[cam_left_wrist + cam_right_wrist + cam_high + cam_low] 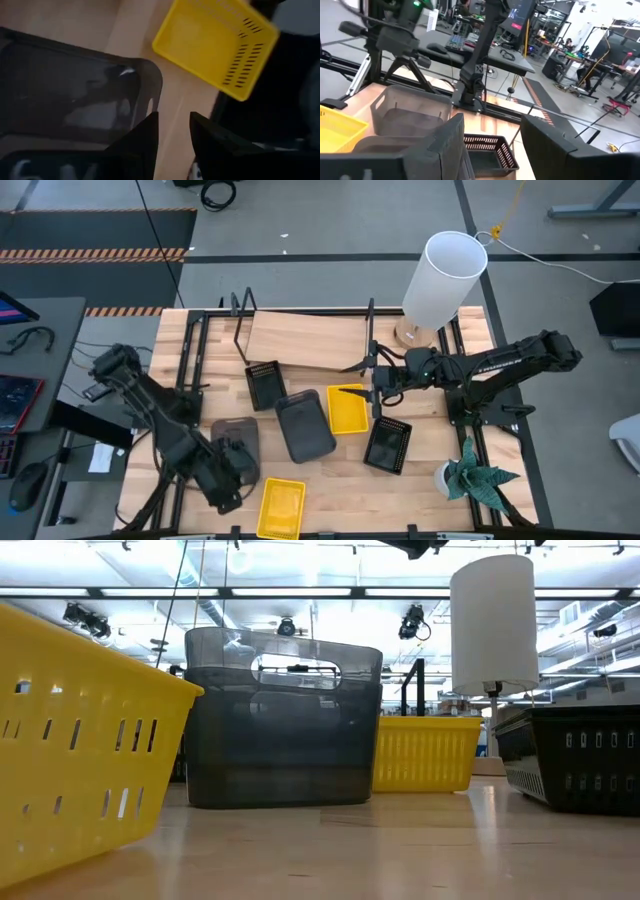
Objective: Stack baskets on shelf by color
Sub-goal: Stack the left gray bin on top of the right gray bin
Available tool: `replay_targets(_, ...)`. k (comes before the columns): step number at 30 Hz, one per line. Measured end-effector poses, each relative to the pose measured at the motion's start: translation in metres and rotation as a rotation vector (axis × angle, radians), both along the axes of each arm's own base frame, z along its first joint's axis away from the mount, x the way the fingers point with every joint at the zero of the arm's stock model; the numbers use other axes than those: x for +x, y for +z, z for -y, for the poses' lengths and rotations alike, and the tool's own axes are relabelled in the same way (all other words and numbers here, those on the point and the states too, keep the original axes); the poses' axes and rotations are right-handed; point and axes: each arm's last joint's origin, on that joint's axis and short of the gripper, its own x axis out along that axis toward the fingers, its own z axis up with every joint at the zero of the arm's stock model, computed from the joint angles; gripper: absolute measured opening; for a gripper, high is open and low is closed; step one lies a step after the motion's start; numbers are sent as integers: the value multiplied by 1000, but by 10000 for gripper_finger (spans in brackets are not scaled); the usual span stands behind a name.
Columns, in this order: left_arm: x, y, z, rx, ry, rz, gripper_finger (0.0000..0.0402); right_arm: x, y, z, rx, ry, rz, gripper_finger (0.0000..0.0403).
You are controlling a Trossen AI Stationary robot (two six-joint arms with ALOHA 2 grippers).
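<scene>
desk crowded; baskets light, stiff: you grip rim. left gripper fingers apart near front edge; right gripper fingers apart mid-desk.

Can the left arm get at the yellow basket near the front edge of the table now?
Probably yes. The left gripper hovers open by the grey basket, and the yellow basket lies right beside it on bare table, with nothing between them.
</scene>
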Motion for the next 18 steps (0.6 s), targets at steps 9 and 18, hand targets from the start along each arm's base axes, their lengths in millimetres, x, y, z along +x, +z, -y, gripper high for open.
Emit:
replay_targets(9,14,-32,27,161,-26,-196,151,1,-2,-1,19,5,-10,199)
replay_targets(18,19,-47,35,183,-41,-215,266,8,-10,-3,52,29,-44,199)
